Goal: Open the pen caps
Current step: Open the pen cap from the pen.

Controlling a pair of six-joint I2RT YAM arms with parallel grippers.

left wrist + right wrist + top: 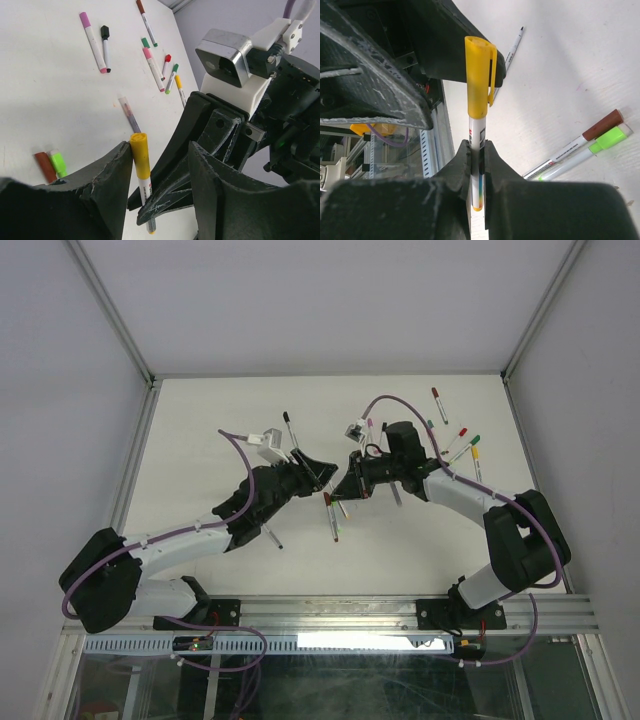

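Pinching a white pen barrel [476, 134] low on its length, the fingers [462, 162] of the right gripper [477, 150] press it from both sides and hold it strongly tilted. The yellow cap [477, 75] sits on the top end of that barrel, its clip turned to one side. Around the yellow cap the left gripper [159, 147] stands with its fingers [112, 170] spread: one finger seems to touch the cap's side, though the angle is poor, while the other stands apart from it.

On the white table [200, 420] below the yellow cap, a brown-capped pen [602, 125] and a light green-capped pen [610, 140] lie side by side, touching. Farther from the yellow cap lie a pink-capped pen [92, 35] and a black-capped pen [105, 35], near each other, with a loose cluster of other capped pens [160, 70] beyond.

Pale grey walls [60, 360] enclose the table on three sides, with aluminium posts [110, 305] at the corners behind the yellow cap and a metal rail [400, 612] along the near edge.
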